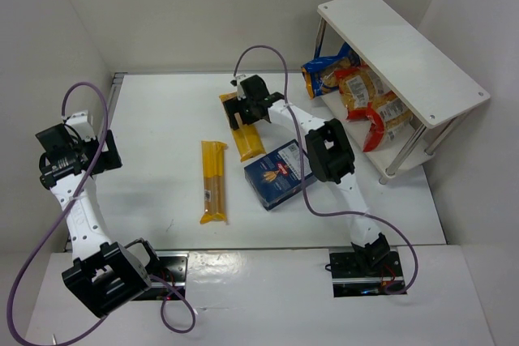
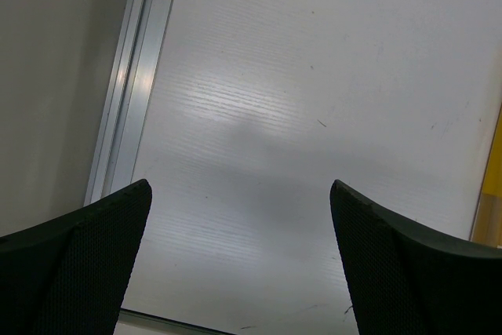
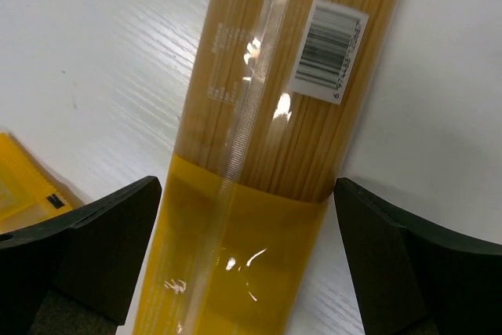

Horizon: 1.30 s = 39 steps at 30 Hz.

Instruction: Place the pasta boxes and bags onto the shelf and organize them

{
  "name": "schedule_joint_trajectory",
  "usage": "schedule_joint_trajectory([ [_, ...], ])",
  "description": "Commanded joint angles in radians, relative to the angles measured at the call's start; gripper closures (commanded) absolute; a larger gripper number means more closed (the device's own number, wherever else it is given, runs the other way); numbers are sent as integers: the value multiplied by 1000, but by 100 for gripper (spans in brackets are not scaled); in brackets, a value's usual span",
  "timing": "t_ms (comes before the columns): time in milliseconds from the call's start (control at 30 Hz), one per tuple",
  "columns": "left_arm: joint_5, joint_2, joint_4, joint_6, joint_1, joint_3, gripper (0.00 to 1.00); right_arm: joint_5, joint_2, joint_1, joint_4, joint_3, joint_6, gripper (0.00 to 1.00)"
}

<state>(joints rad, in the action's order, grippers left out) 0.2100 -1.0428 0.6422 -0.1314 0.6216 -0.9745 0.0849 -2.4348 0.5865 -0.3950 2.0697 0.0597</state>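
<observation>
The white shelf (image 1: 405, 46) stands at the back right. Its lower tier holds a blue bag (image 1: 328, 66) and red and orange bags (image 1: 365, 91). A dark blue pasta box (image 1: 280, 173) lies flat mid-table. One yellow spaghetti pack (image 1: 214, 180) lies to its left. A second spaghetti pack (image 1: 250, 142) lies under my right gripper (image 1: 243, 116). In the right wrist view that gripper (image 3: 247, 272) is open, one finger on each side of this pack (image 3: 274, 115), with small gaps. My left gripper (image 1: 109, 153) is open and empty over bare table at the far left (image 2: 239, 256).
White walls close in the table on the left, back and right. A metal strip (image 2: 129, 84) runs along the table's left edge. A yellow pack edge (image 2: 492, 194) shows at the right of the left wrist view. Another yellow corner (image 3: 23, 190) lies left of the right fingers.
</observation>
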Motion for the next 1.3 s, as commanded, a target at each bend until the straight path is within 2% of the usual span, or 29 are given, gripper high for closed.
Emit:
schedule_joint_trajectory([
  [0,9,4,-29,-7,7,7,0,-17,-30,12,-31,53,26,1],
  [233,9,4,-29,-7,7,7,0,-112,-72,52,-61,93,26,1],
  [733,9,4,-29,-7,7,7,0,-112,-129,111,-165,141,5,3],
  [767,9,4,-29,-7,7,7,0,-112,-139,111,-174,141,-6,7],
  [833,9,4,-29,-7,7,7,0,-103,-148,111,-192,150,-20,54],
  [867,9,4,-29,-7,7,7,0,-103,-148,111,-202,150,-20,85],
  [900,9,4,-29,-7,7,7,0,-126,-161,121,-212,167,-20,100],
  [1267,9,13,-29,-7,7,7,0,-135,6,121,-284,185,-149,100],
])
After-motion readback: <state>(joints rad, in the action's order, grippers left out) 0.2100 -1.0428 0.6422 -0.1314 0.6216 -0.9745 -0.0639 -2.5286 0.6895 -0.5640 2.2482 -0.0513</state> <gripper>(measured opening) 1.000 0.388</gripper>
